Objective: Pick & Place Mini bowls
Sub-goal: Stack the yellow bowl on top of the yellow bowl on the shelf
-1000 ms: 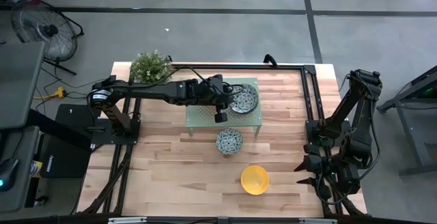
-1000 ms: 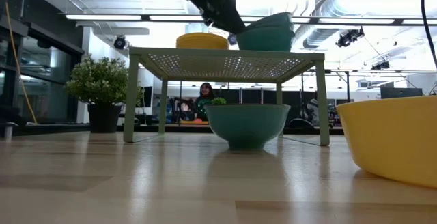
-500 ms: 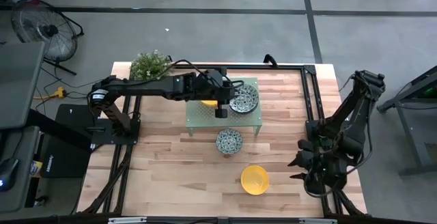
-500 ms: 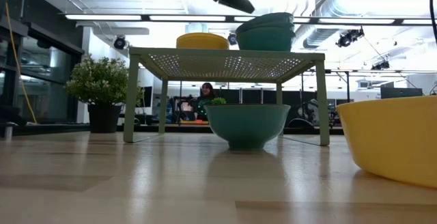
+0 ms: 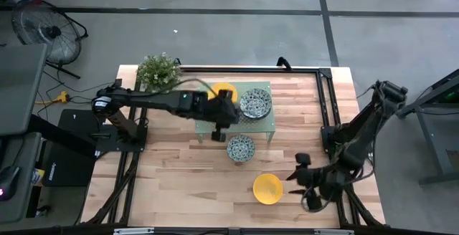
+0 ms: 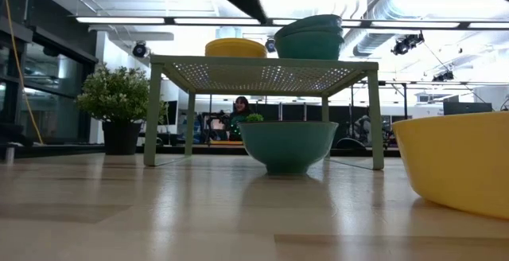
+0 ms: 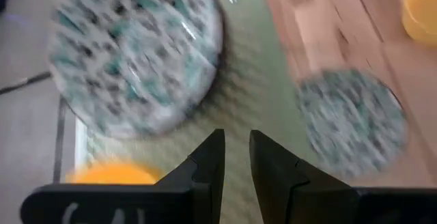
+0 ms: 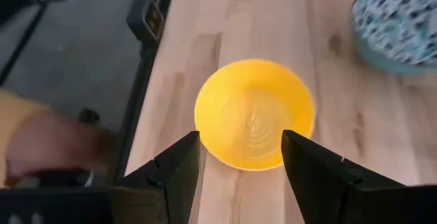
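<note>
On the pale green stand [image 5: 247,125] sit a yellow bowl stack [image 5: 224,92] and a patterned bowl stack [image 5: 255,104]. One patterned bowl [image 5: 240,148] rests on the table in front of the stand. A single yellow bowl [image 5: 267,188] rests nearer the near edge. My left gripper [image 5: 217,132] hovers over the stand's near edge, empty, its fingers [image 7: 213,157] a narrow gap apart. My right gripper [image 5: 296,173] is part open just right of the single yellow bowl [image 8: 254,115], and its fingers stand apart from the bowl.
A small leafy plant [image 5: 159,70] stands at the table's far left corner. A black frame rail [image 5: 324,99] runs along the right side. In the low view the near yellow bowl [image 6: 453,161] fills the right, and a person [image 6: 238,116] sits in the room beyond.
My left gripper has shifted a little toward the table's near edge, leaving the patterned stack on the stand in place. My right arm has swung from the table's right edge leftward toward the single yellow bowl.
</note>
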